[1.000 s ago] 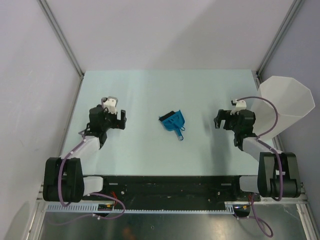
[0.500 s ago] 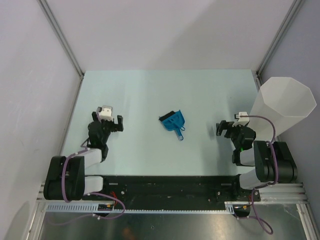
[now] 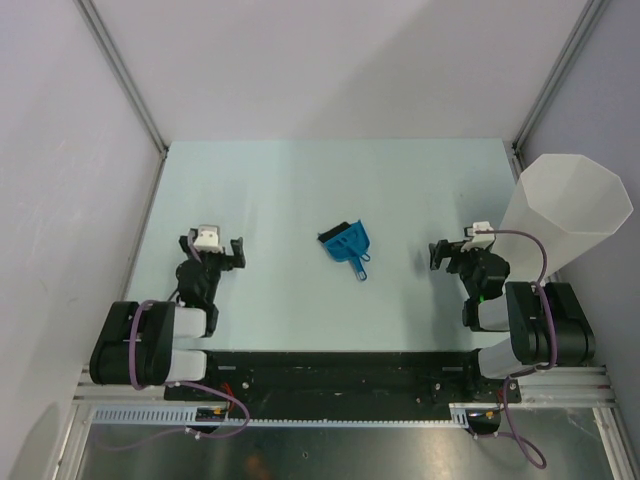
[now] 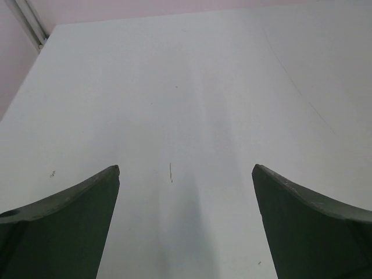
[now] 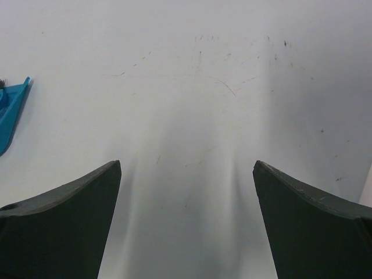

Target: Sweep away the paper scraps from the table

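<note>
On the bench, no paper scraps show anywhere. The mint surface reads bare from far edge to near edge in the overhead view, and both wrist views give only scuffed surface ahead, no wads. You cannot see under the arms or behind the bin, so a hidden scrap stays possible.

At bench centre, a blue dustpan lies flat with a dark brush strip along its far side and its handle aimed toward the near edge. One corner of it also clips the left side of the right wrist view. A white bin stands at the right edge; you cannot tell what is inside.

The left fingers hover about halfway back on the left. The right fingers sit about halfway back on the right, near the bin. Both pairs are spread wide with nothing between them (left, right) and are well apart from the dustpan.

Judgement: the sweeping looks finished, and this reads as a parked or wrap-up pose rather than an approach. The next move likely calls for no grasp. Check the hidden strips by the arm bases and the bin first. If a wad turns up, send the nearer fingers to the dustpan handle, close on it, and push the scrap toward the right edge.
</note>
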`<state>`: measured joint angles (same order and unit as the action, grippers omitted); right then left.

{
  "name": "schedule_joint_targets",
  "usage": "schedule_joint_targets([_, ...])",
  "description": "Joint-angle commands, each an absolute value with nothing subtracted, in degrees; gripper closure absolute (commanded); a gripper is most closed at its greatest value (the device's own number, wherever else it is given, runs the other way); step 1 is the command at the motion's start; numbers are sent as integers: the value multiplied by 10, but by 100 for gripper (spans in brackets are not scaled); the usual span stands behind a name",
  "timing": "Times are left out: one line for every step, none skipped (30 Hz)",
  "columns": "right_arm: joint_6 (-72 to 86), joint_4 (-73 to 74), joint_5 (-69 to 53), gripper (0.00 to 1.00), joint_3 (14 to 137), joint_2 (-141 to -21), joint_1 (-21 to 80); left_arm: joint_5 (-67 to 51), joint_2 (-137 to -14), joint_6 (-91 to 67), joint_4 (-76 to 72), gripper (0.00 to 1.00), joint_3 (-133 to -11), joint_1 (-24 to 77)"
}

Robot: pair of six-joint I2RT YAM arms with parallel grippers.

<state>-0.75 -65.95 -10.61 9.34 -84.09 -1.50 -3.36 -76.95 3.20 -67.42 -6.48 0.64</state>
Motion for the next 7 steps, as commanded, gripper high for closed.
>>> schedule_joint_targets([-18,-696,-107,0,105,-838,-18,-2,-761,4,-712,0,-76,4])
schedule_joint_targets([-18,-696,-108,0,105,-838,-18,-2,-763,4,-713,0,-76,4])
schedule_joint_targets([-18,-697,-107,0,105,-838,-18,-3,-764,4,-712,0,-76,4])
schedule_joint_targets([-18,-697,-107,0,105,-837,-18,-4,-765,4,-712,0,-77,4])
schedule_joint_targets([-18,-697,-107,0,105,-838,-18,-4,-765,4,-712,0,-78,4])
schedule_joint_targets([-18,-697,-107,0,105,-838,-18,-5,-765,4,-712,0,-78,4])
schedule_joint_targets([-18,-697,-109,0,106,-838,-18,-4,-765,4,-711,0,-78,4])
